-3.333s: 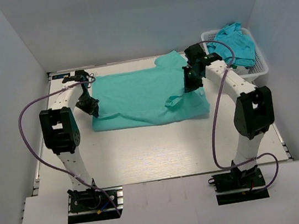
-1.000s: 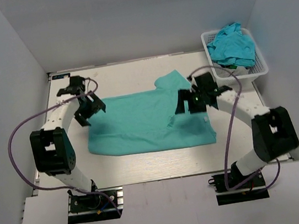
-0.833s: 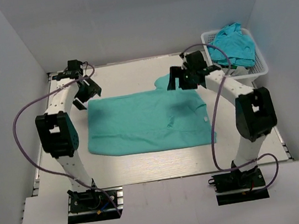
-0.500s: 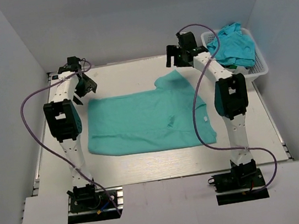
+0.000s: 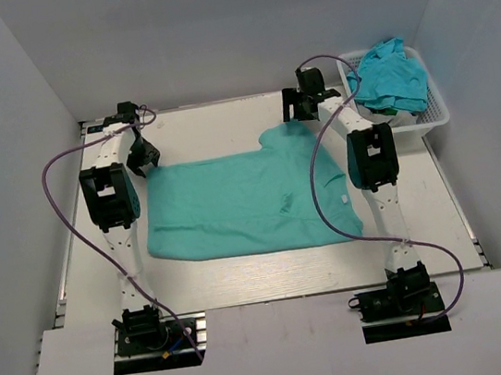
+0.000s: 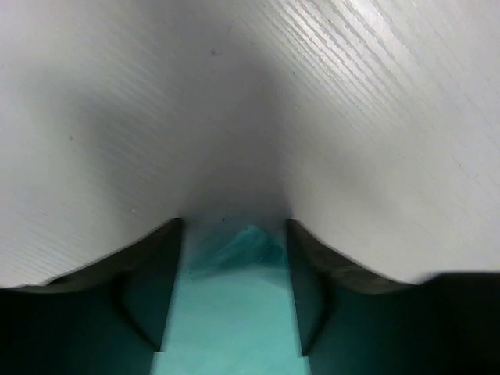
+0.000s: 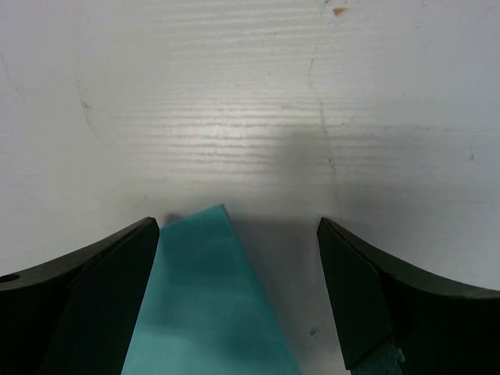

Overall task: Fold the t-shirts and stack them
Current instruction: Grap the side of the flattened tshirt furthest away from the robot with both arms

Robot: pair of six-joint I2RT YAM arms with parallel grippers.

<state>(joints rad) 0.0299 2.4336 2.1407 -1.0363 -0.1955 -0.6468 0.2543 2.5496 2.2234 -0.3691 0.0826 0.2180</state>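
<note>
Spread shirt: a teal t-shirt (image 5: 248, 202) lies flat in the middle of the table (image 5: 244, 272), one sleeve pointing to the far side.
Other shirts: bluer t-shirts (image 5: 389, 75) are heaped in the basket (image 5: 434, 115) at the far right corner.
Left gripper (image 6: 234, 226): released, fingers apart astride the teal t-shirt's far left corner.
Right gripper (image 7: 238, 226): released, fingers wide, sleeve tip between them.

Teal t-shirt (image 5: 243, 202) spread flat, turquoise t-shirts (image 5: 389, 75) heaped.

white arms (image 5: 125, 253), black joints (image 5: 107, 196), purple cables (image 5: 47, 191)
</note>
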